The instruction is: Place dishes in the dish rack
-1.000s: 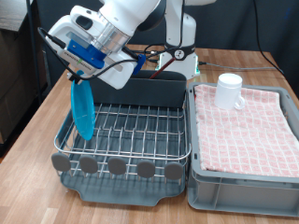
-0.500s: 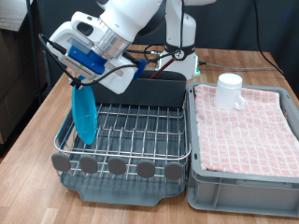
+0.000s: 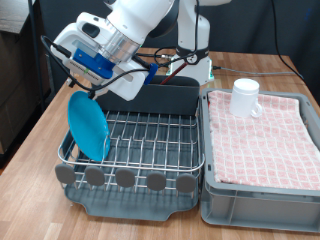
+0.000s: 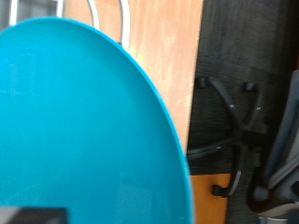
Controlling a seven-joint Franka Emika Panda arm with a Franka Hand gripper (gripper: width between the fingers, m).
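Gripper (image 3: 88,88): poised just above the plate's top edge; its fingers are opening to release it.
Plate (image 3: 88,127): light-blue, on edge in the dish rack (image 3: 150,140) wires, leaning, towards the worktop's exterior-left edge; standing suits draining.
Mug (image 3: 246,97): white, on the checked cloth (image 3: 270,140), well apart, unracked.

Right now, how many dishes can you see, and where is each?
2. The light-blue plate stands on edge in the dish rack at the exterior view's left, under the hand. The white mug sits on the pink cloth. Others may be hidden.
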